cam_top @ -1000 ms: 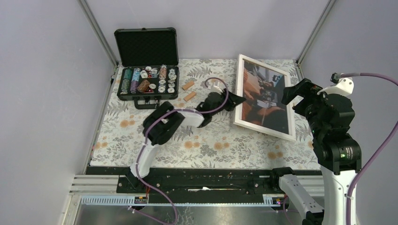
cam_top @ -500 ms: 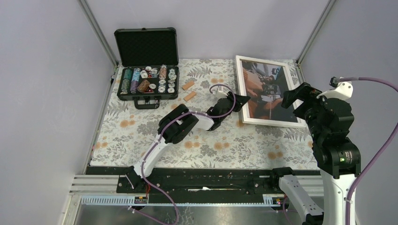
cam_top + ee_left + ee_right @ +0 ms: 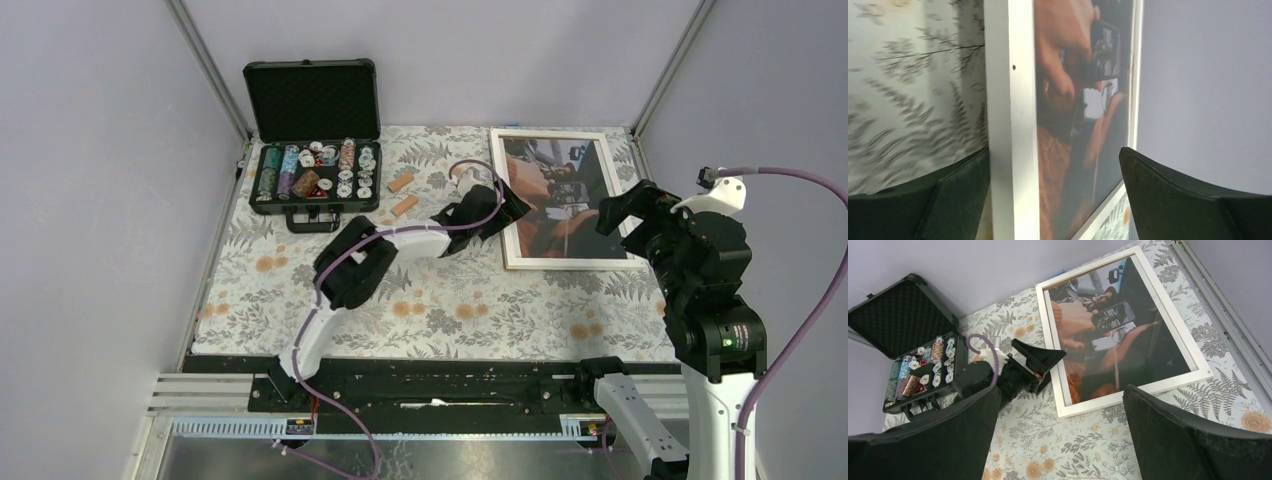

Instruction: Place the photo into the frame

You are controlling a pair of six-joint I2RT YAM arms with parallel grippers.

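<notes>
While the frame (image 3: 575,262) lay flat on the flower-patterned table (image 3: 450,300), the photo (image 3: 560,195) sat inside its pale rails, picture side up, with the rails closing it in on all four sides. The left gripper (image 3: 512,208) stood at the frame's left rail. Its fingers (image 3: 955,200) were spread wide to either side of that rail and, in the left wrist view, gripped nothing. The right gripper (image 3: 625,207) hung above the frame's right rail with its jaws likewise apart and empty. A chip case (image 3: 315,160) and two small wooden blocks (image 3: 402,195) lay well to the left of the frame.

Judged from how the print lay, the insertion looked complete or nearly so. Whether any pane covered the print could not be told from the sheen on it, which may have been only gloss.

The frame was probably light and stiff, though thin-railed and apt to twist if lifted by one corner. A pinch across the middle of a long rail would suit it best. The photo, being a thin sheet, would bend and scuff easily, and any correction ought to press on its white margin rather than its dark face.
</notes>
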